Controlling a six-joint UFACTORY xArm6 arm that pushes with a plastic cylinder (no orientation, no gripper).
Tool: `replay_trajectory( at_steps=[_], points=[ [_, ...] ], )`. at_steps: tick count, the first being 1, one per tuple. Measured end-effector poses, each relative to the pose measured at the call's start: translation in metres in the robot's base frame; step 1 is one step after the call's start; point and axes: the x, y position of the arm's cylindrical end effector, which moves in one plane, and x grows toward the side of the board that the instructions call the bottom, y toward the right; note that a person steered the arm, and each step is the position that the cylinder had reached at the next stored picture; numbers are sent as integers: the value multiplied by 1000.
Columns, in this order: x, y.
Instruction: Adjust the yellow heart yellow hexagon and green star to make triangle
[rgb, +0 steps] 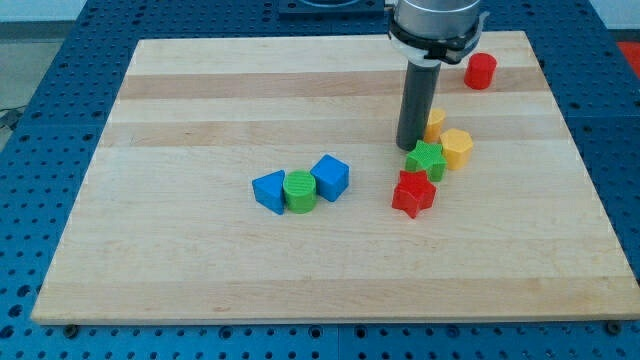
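Note:
My tip (408, 147) rests on the board just left of the yellow heart (434, 124), which is partly hidden behind the rod. The green star (426, 160) lies right below and slightly right of the tip, close to it. The yellow hexagon (457, 148) sits to the right of the green star, touching it, and just below the yellow heart. The three blocks form a tight cluster at the view's right of centre.
A red star (413, 194) lies directly below the green star, touching it. A red cylinder (481, 71) stands near the top right. A blue triangle (268, 190), green cylinder (299, 192) and blue cube (331, 177) sit in a row left of centre. The wooden board (200, 100) is bordered by blue perforated table.

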Motion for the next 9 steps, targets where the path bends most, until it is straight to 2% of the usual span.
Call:
replay_trajectory(
  at_steps=[1,2,3,4,5,7,9],
  points=[
    [-10,-40],
    [-23,-53],
    [-44,-21],
    [-40,-17],
    [-12,15],
    [13,50],
    [24,50]
  ],
)
